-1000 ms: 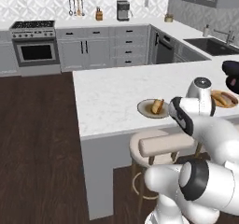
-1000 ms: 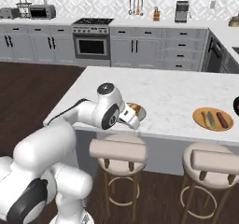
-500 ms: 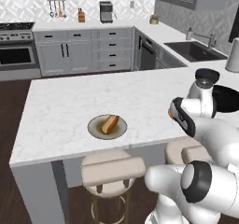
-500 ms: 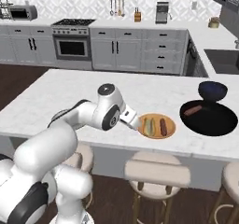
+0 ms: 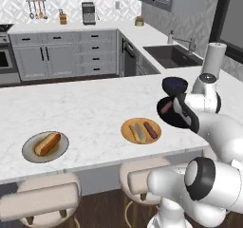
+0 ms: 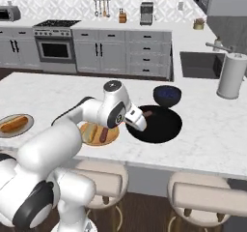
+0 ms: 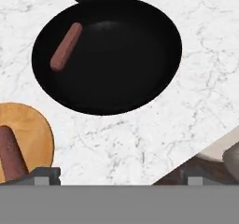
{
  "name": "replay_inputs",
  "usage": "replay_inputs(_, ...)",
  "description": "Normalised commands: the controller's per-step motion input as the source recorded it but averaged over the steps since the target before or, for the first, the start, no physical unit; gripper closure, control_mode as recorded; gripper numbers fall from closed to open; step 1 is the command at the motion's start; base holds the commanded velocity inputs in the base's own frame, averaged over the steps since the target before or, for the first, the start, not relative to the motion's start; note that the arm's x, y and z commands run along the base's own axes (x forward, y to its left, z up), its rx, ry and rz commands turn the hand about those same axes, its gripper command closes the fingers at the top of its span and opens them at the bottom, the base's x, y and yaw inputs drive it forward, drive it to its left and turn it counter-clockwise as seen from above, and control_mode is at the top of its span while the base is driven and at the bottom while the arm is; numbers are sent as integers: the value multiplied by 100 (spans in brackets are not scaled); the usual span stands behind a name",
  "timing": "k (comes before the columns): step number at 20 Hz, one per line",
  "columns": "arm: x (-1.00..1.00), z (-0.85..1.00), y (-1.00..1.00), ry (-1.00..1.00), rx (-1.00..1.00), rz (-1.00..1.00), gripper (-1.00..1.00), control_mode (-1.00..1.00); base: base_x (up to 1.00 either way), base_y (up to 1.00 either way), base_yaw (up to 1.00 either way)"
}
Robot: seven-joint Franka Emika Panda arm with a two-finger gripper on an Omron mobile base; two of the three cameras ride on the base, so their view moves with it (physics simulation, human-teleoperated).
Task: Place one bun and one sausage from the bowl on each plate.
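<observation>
On the marble bench [image 6: 202, 144], the whole picture had shifted since half a second earlier. That was the base driving along the bench, not the dishes moving. The grey-rimmed plate [image 5: 28, 152] with its orange-tan bun [image 5: 46, 144], which had sat near the middle of the left base view, now lay far toward 9 o'clock. The orange plate [image 5: 127, 126] and the black bowl [image 6: 164, 129] had come to stand directly ahead of the arm.

The orange plate carried a pale bun [image 5: 136, 132] and a sausage [image 5: 151, 130] side by side, so that plate looked finished. One sausage [image 7: 66, 46] was left in the bowl, lying at about 10 o'clock inside it in the hand view. The orange plate sat just beside the bowl at about 7 o'clock. A small dark blue bowl [image 6: 167, 94] stood just beyond the black bowl at 12 o'clock.

I could not tell whether the grey-rimmed plate held a sausage beside its bun. With one left in the bowl, it probably did not.

The gripper [image 6: 138, 123] hung above the bowl's near edge with its fingers [image 7: 46, 174] spread wide and nothing between them. As I judged it, the drive had brought the arm back to fetch that last sausage, which would then have to travel to the grey-rimmed plate.
</observation>
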Motion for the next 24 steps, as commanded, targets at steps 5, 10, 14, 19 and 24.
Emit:
replay_inputs(5, 0, 0, 0, 0, 0, 0, -100, 100, 58, -76, 15)
replay_inputs(10, 30, 2, 36, 6, 0, 7, -100, -100, 50, 21, 10)
replay_inputs(14, 53, 12, 100, 29, 0, 16, -100, -100, 0, 0, 0)
replay_inputs(19, 54, 0, 41, 18, 6, 8, -100, -100, 0, 0, 0)
replay_inputs(24, 44, -58, -32, 0, 41, 0, -100, -100, 0, 0, 0)
